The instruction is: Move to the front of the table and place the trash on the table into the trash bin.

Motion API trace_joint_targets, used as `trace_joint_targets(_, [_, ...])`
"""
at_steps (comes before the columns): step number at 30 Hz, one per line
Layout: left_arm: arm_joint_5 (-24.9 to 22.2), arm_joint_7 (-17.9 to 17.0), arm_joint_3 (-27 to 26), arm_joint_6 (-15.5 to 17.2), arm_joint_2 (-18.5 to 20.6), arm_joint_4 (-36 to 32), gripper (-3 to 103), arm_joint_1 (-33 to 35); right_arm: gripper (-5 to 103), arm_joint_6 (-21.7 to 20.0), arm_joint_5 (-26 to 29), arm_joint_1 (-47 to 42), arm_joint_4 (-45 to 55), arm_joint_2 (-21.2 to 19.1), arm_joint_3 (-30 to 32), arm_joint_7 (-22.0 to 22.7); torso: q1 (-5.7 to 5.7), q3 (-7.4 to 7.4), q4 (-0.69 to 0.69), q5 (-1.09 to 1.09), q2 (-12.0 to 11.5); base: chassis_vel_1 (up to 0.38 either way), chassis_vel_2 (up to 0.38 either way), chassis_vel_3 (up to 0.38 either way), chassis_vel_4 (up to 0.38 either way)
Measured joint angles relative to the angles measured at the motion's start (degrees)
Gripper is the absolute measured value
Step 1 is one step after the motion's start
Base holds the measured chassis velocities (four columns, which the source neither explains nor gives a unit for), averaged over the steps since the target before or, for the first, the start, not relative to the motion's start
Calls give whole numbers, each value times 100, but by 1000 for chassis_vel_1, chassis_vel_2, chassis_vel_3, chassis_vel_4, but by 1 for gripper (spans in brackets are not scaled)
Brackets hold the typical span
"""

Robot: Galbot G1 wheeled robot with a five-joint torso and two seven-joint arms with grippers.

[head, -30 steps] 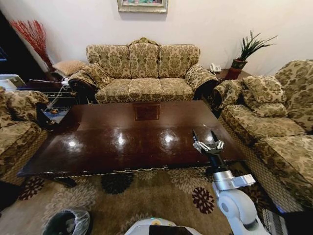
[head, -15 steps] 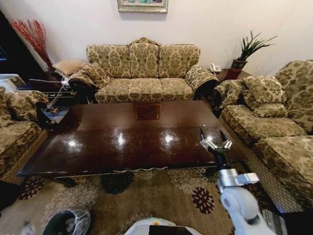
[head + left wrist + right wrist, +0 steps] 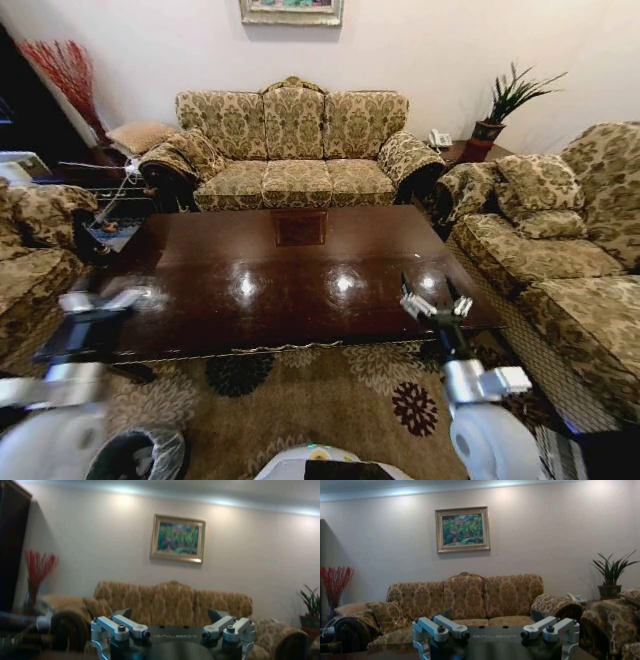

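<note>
The table (image 3: pixel 270 290), glossy dark brown with a square inlay, stretches across the middle of the head view; no trash shows on its top. The trash bin (image 3: pixel 150 452), with a pale bag over its rim, stands on the rug at the bottom left, partly hidden by my left arm. My left gripper (image 3: pixel 103 299) is blurred over the table's front left corner. In the left wrist view the left gripper (image 3: pixel 169 619) is open and holds nothing. My right gripper (image 3: pixel 435 303) hovers over the table's front right corner. The right wrist view shows the right gripper (image 3: pixel 490 619) open and holding nothing.
A patterned three-seat sofa (image 3: pixel 292 150) stands behind the table, a second sofa (image 3: pixel 560 270) along its right and an armchair (image 3: pixel 30 255) at its left. A floral rug (image 3: pixel 310 390) lies between me and the table. A potted plant (image 3: pixel 500 105) stands at the back right.
My left arm has swung up into the head view at the left, blurred with motion. The right gripper has shifted slightly right and dipped a little.
</note>
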Motion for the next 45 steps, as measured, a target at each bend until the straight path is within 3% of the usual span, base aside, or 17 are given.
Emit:
trace_joint_targets(5, [118, -268, 301, 348, -156, -174, 100, -48, 100, -53, 172, -66, 96, 23, 16, -27, 0, 0, -4, -1, 0, 0, 0, 0, 0])
trace_joint_targets(13, [-9, -686, 107, 994, -307, -544, 100, 134, 100, 576, 292, 411, -155, -303, 92, -511, 0, 0, -2, 1, 0, 0, 0, 0, 0])
trace_joint_targets(45, [-33, -712, 49, 1019, -343, -531, 100, 158, 100, 516, 344, 433, -155, -317, 75, -459, 0, 0, -3, 0, 0, 0, 0, 0, 0])
